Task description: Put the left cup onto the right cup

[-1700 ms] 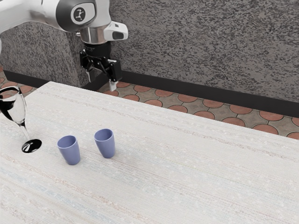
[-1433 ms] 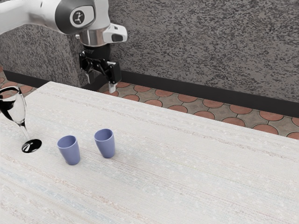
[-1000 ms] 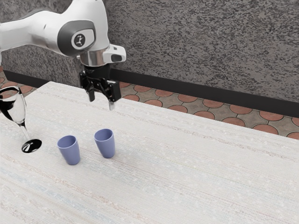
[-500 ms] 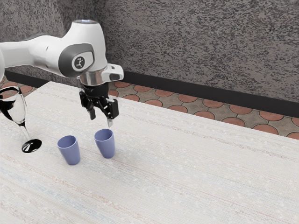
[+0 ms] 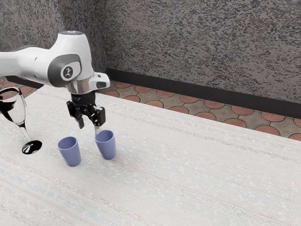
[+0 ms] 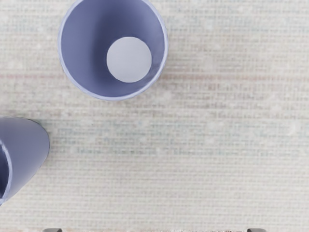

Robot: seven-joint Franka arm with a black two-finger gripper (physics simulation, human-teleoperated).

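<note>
- End effector (image 5: 89, 125) hangs with fingers spread, grasping nothing, above the gap between two blue cups on the pale surface (image 5: 197, 174). The left cup (image 5: 69, 151) and right cup (image 5: 105, 144) stand upright, side by side, not touching, near a wine glass (image 5: 16, 115).
- Seen from the wrist, both cups stand apart, one with its open mouth seen from above.

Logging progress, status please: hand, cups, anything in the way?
Hand open, empty, hovering low. Left cup upright on table, untouched; right cup beside it. Wine glass apart, not blocking.
</note>
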